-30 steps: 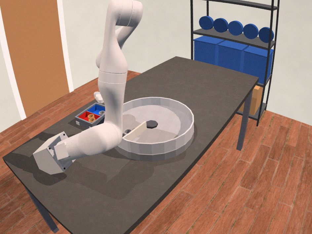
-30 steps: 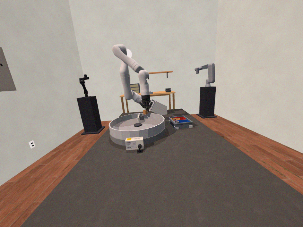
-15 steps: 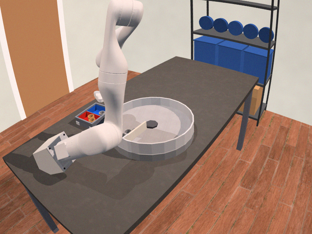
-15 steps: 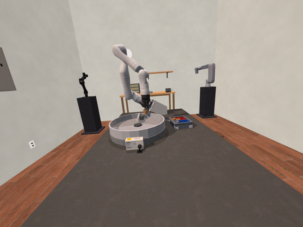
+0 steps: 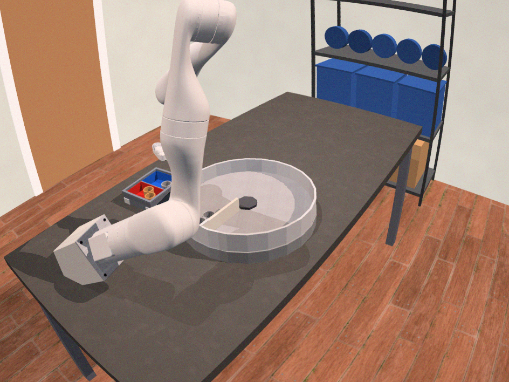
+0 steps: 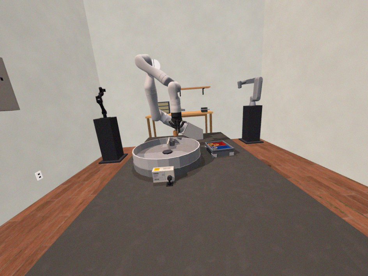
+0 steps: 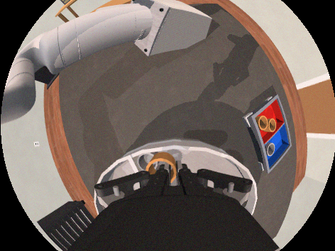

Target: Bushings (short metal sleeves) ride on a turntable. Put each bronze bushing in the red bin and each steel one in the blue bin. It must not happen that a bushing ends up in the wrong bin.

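Above the round grey turntable (image 5: 267, 243) (image 6: 166, 163), gripper (image 6: 177, 131) (image 7: 173, 166) clamped on the wall of a bronze cylindrical bushing (image 6: 175, 133) (image 7: 162, 156). Red bin (image 5: 133, 190) (image 6: 222, 143) (image 7: 278, 110): two bronze. Blue bin (image 5: 152, 178) (image 6: 227, 146) (image 7: 282, 138): one steel. Left: held piece, steel aboard.

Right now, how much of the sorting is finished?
Two gold rings are in the red bin, and one silver ring is in the blue bin. The claw holds another gold ring, which still needs the red bin. At least one grey ring remains inside the round tray.
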Available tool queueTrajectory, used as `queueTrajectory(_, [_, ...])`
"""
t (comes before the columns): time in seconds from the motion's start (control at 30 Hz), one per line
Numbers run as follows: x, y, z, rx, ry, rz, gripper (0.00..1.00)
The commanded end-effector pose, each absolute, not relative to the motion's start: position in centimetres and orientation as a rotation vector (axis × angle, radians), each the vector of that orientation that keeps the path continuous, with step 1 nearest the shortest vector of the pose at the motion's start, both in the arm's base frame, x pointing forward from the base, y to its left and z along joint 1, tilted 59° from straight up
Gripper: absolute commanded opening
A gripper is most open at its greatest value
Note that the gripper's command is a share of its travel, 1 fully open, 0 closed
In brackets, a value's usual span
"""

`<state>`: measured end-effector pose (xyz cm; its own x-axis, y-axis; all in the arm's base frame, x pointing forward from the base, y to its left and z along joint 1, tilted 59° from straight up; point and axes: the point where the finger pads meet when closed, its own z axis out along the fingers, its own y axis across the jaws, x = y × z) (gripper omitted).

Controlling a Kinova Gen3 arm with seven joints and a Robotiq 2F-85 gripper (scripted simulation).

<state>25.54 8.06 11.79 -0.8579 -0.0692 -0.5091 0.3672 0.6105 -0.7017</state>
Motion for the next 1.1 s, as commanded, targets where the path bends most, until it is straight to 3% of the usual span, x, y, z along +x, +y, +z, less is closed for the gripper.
queueTrajectory(0.0, [25.5, 9.1, 11.9, 0.222, 2.35, -1.15, 0.0])
queueTrajectory(0.67, [24.6, 11.1, 13.2, 0.222, 2.35, -1.15, 0.0])
queueTrajectory(1.07, [25.8, 16.7, 5.6, 0.513, 2.24, -1.022, 0.0])
